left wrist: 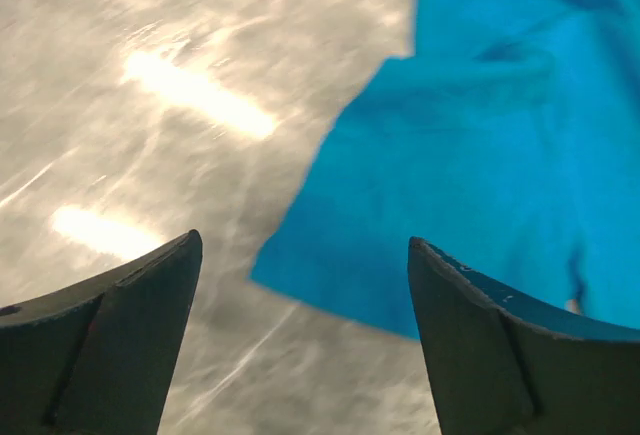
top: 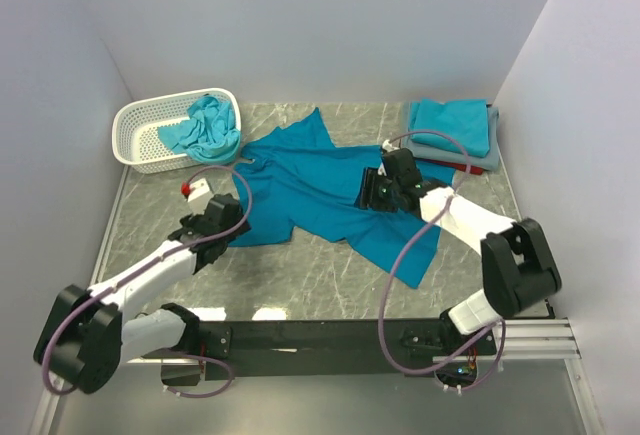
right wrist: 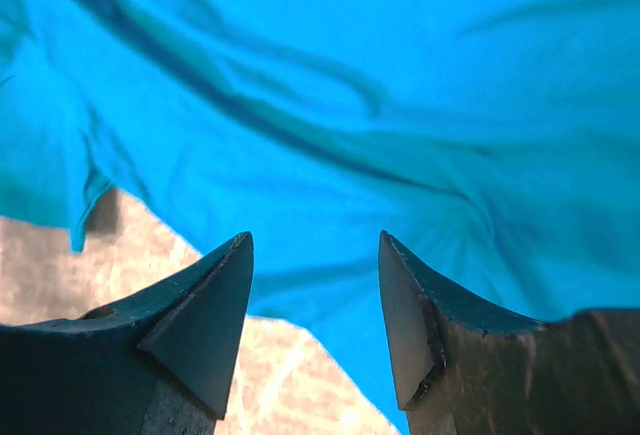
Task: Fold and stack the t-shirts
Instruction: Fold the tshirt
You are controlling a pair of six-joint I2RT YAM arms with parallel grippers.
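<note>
A teal-blue t-shirt (top: 310,190) lies spread and rumpled on the marble table (top: 300,275). My left gripper (top: 232,223) is open and empty just above the table at the shirt's near left corner (left wrist: 330,285). My right gripper (top: 372,193) is open and empty over the shirt's right half, its jaws above a lower edge of the cloth (right wrist: 330,285). A folded stack (top: 455,133) sits at the back right: a turquoise shirt on top, a grey one under it and a red edge at the bottom. A crumpled turquoise shirt (top: 205,127) lies in the basket.
A white lattice basket (top: 150,135) stands at the back left. White walls close in the table on three sides. The black rail (top: 320,335) with the arm bases runs along the near edge.
</note>
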